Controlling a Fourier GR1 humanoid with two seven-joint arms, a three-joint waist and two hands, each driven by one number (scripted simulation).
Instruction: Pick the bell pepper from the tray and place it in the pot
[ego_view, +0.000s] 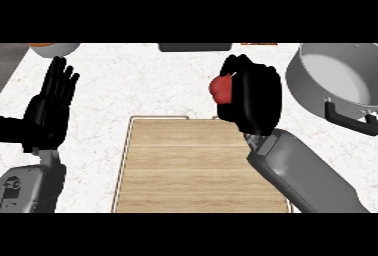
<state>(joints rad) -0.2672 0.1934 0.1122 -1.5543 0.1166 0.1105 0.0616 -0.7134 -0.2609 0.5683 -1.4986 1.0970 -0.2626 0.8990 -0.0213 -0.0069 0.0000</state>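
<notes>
The white speckled surface (170, 85) carries a wooden tray (196, 170), bare at centre. Above its upper right corner, the right robot hand (255, 97) curls round a red bell pepper (220, 87), left of the grey pot (336, 80). The left robot hand (48, 107) rests open at left.

Two smooth grey forearms of rounded, moulded casing are seen, each ending in a matte black hand with slender fingers and a thumb. On the left forearm (29, 187), small dark recesses resembling screw holes are set into a lighter grey plate, and the black left hand (46, 112) is joined to it by a narrow grey wrist. The right forearm (310, 177) is built as a long tapering shell with a paler panel edge near the wrist, where the glossy black right hand (255, 100) is attached.
</notes>
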